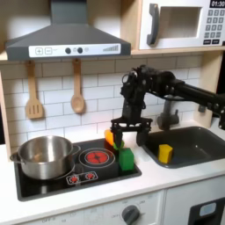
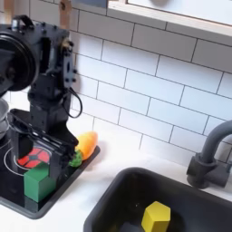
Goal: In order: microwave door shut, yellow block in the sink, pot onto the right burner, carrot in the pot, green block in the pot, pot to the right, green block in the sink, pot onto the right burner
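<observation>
The microwave door (image 1: 176, 25) at the top right of the first exterior view is closed flush, with its dark handle (image 1: 154, 25) upright. The steel pot (image 1: 44, 156) stands on the left burner. A green block (image 1: 127, 160) (image 2: 36, 184) rests at the stove's front right corner. My gripper (image 1: 128, 132) (image 2: 43, 149) hangs open just above it, holding nothing. The carrot (image 1: 110, 138) (image 2: 83, 145) lies behind the block near the tiled wall. Inside the sink (image 1: 198, 136) (image 2: 122, 195) sits the yellow block (image 1: 165, 154) (image 2: 156, 217).
The red right burner (image 1: 97, 158) is bare, between the pot and the green block. A dark faucet (image 1: 167, 114) (image 2: 204, 159) rises behind the sink. Two wooden utensils (image 1: 77, 92) hang on the tiled wall under the range hood (image 1: 66, 44).
</observation>
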You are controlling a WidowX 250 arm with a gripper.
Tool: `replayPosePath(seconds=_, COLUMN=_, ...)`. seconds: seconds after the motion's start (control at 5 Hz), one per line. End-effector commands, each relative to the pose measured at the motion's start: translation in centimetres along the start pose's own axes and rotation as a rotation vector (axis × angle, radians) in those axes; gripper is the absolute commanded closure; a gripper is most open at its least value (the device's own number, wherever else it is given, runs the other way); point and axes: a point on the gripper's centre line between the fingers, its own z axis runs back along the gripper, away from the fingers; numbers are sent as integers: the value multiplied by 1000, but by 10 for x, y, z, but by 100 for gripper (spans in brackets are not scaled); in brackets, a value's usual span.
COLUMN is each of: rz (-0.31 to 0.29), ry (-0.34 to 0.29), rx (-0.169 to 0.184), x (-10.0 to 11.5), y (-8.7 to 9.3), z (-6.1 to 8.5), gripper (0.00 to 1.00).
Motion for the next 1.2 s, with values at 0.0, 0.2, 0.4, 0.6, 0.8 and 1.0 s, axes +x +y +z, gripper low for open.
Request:
replayPosePath(seconds=0.0, rz=17, ry=30, rx=-7, x=-2, y=11, z=-8, gripper=0)
replayPosePath(seconds=0.2, rz=50, ry=2, rx=5, x=1, y=22, z=2, gripper=0)
replayPosePath(seconds=0.4, rz=98, ry=3, rx=14, x=-1, y=39, z=5, gripper=0)
replayPosePath(seconds=0.6, rz=149, ry=8, rx=22, x=-5, y=58, z=5, gripper=0)
replayPosePath(seconds=0.8, rz=186, ry=5, rx=33, x=0, y=72, z=4, gripper=0)
replayPosePath(seconds=1.0, rz=209, ry=-5, rx=42, x=5, y=83, z=4, gripper=0)
